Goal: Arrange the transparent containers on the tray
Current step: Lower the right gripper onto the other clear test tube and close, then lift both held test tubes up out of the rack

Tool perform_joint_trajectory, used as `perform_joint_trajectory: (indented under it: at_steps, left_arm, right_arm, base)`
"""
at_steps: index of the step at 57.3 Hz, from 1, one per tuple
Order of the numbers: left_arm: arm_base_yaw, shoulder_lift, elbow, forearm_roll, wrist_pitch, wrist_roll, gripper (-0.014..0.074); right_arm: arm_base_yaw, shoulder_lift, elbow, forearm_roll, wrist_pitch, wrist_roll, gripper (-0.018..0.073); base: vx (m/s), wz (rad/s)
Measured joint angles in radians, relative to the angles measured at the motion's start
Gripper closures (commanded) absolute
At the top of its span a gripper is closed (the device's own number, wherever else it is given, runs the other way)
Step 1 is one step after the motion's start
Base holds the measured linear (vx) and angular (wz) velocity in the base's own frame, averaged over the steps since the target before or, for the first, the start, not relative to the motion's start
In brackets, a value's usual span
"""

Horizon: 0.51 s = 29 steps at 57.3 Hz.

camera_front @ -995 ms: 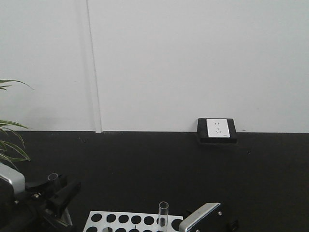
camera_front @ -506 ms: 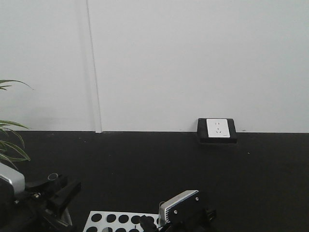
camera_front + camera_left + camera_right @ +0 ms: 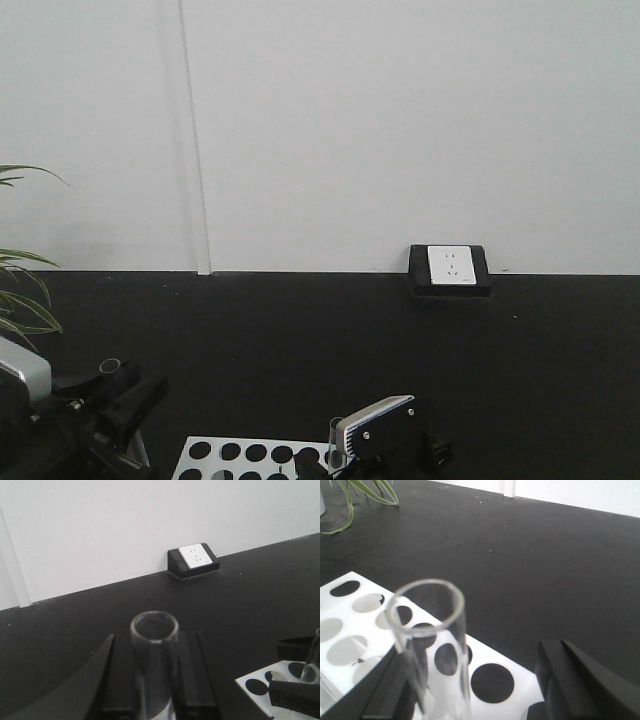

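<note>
Left pincer (image 3: 155, 641): pinching held tube (image 3: 154, 667), upright.
Right pincer (image 3: 485, 680): spread around rack tube (image 3: 434, 645), upright near the rack's (image 3: 350, 622) edge, closer to one finger.
Tray: the white rack.

Tube (image 3: 154, 650) clear, colourless; second tube (image 3: 432, 645) likewise. Rack (image 3: 357, 625) white, with rows of round holes showing black. Table (image 3: 520, 555) matt black. Wall (image 3: 400, 130) white. Socket (image 3: 450, 264) white in black housing. My fingers (image 3: 120, 680) black.
</note>
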Motion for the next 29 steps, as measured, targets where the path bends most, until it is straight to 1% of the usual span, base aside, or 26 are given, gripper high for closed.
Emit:
perform_joint_trajectory:
  at_steps: [8,24,29]
  left_arm:
    - [0.000,0.000,0.000,0.000,0.000,0.000,0.0514]
    - [0.000,0.000,0.000,0.000,0.000,0.000,0.0514]
    - [0.000,0.000,0.000,0.000,0.000,0.000,0.0514]
  right_arm:
    - [0.000,0.000,0.000,0.000,0.001,0.004,0.0139]
    - [0.000,0.000,0.000,0.000,0.003,0.004,0.0328]
    - [0.000,-0.004,0.000,-0.002,0.011,0.005,0.0372]
  base:
    - [0.00,0.00]
    - [0.00,0.00]
    - [0.00,0.00]
